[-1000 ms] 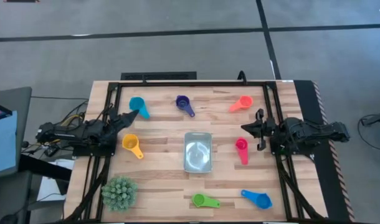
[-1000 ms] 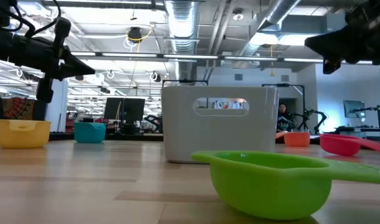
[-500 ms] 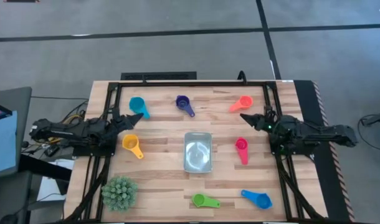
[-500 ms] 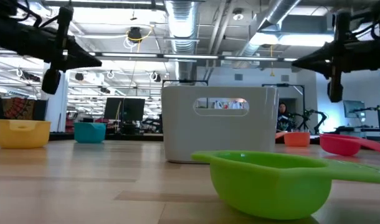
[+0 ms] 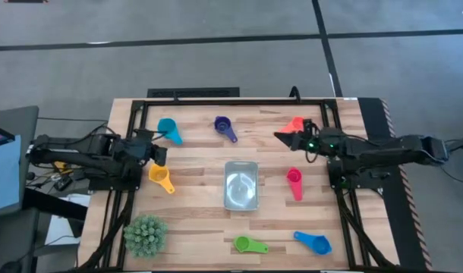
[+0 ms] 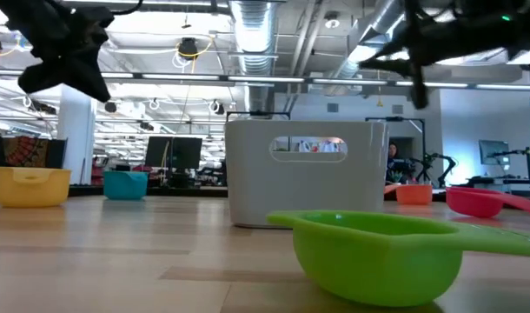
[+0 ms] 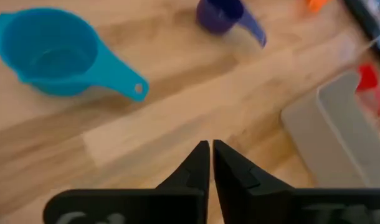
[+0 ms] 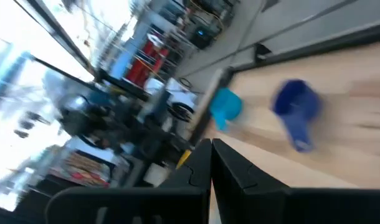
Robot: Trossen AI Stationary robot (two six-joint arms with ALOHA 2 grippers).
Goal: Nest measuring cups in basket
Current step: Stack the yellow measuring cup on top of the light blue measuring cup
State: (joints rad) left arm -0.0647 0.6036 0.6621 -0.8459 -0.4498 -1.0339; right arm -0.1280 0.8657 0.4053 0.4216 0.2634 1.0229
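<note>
Basket (image 5: 240,185) holding no cups, left end effector (image 7: 211,155) and right end effector (image 8: 211,152) both closed, ungripping.

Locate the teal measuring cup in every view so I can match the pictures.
High view: teal cup at the table's far left, just ahead of the left gripper.
Low view: teal cup at left, right of the yellow cup.
Left wrist view: teal cup at upper left, handle toward the gripper.
Right wrist view: teal cup near the centre, blurred.
Shared landmark: the purple cup, its neighbour in the high view and both wrist views.
</note>
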